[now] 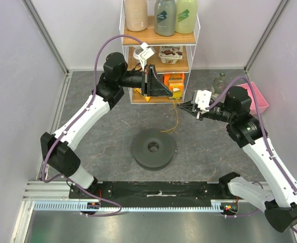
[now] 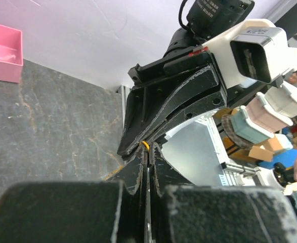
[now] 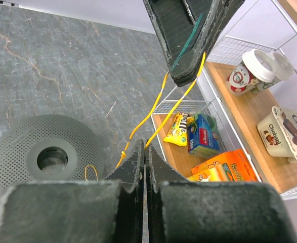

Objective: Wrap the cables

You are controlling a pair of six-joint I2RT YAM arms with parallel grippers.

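Yellow wire (image 3: 176, 104) hangs in the air near the far edge of the worktop (image 1: 97, 126), just in front of the shelf (image 1: 158, 38). The left fingers (image 3: 188, 30) and the right fingers (image 3: 133, 172) are both closed narrow on it, tips near each other. Its short held stretch runs slanted, far-left to near-right; the loose tail drops toward the dark spool (image 1: 153, 148) in the middle. I judge that winding is not yet begun. Next, the right fingers must let go and take the wire again up by the left fingers.
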